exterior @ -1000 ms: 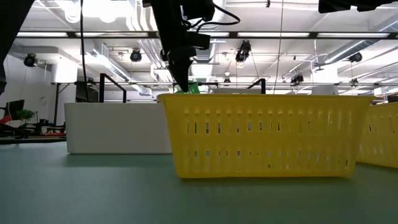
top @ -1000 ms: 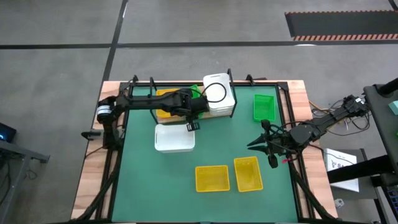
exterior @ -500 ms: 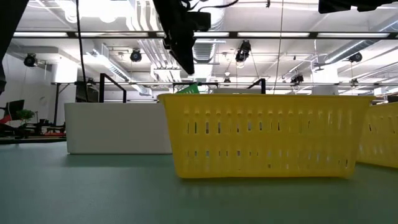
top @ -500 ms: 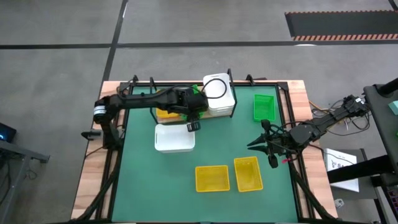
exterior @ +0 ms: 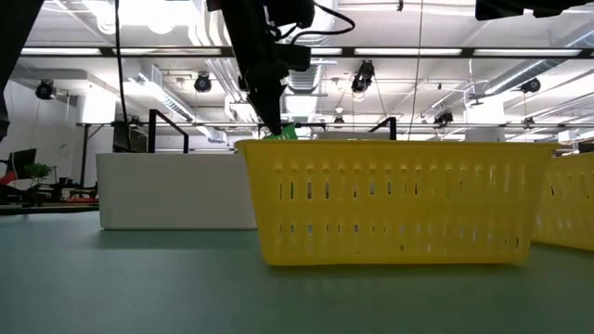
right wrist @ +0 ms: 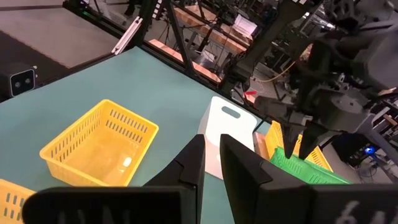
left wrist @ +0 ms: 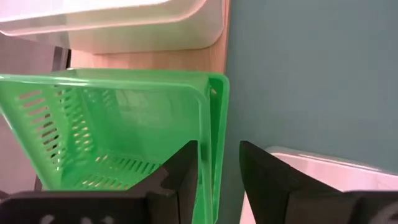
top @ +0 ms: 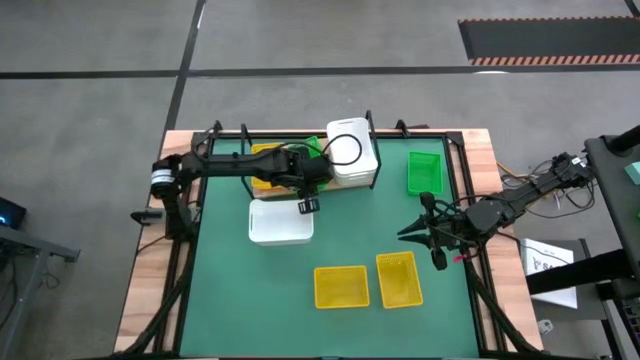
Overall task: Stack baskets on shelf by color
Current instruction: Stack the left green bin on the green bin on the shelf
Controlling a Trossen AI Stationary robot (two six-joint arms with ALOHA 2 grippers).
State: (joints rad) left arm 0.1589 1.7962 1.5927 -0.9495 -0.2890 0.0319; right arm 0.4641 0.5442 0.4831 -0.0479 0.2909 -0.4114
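Beyond a yellow basket (right wrist: 99, 144), the left tool (right wrist: 293, 138) straddles a green basket's wall.

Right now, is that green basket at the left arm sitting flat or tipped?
Tipped. In the left wrist view the green basket is slanted, its rim between the left tool's open fingers beside the white baskets.

Over the last second my left claw (top: 311, 172) lifted briefly, then dropped back onto the green basket (left wrist: 118, 134) at the upper middle of the high view, its fingers (left wrist: 180, 174) straddling the basket's wall, roughly where it was a second ago.
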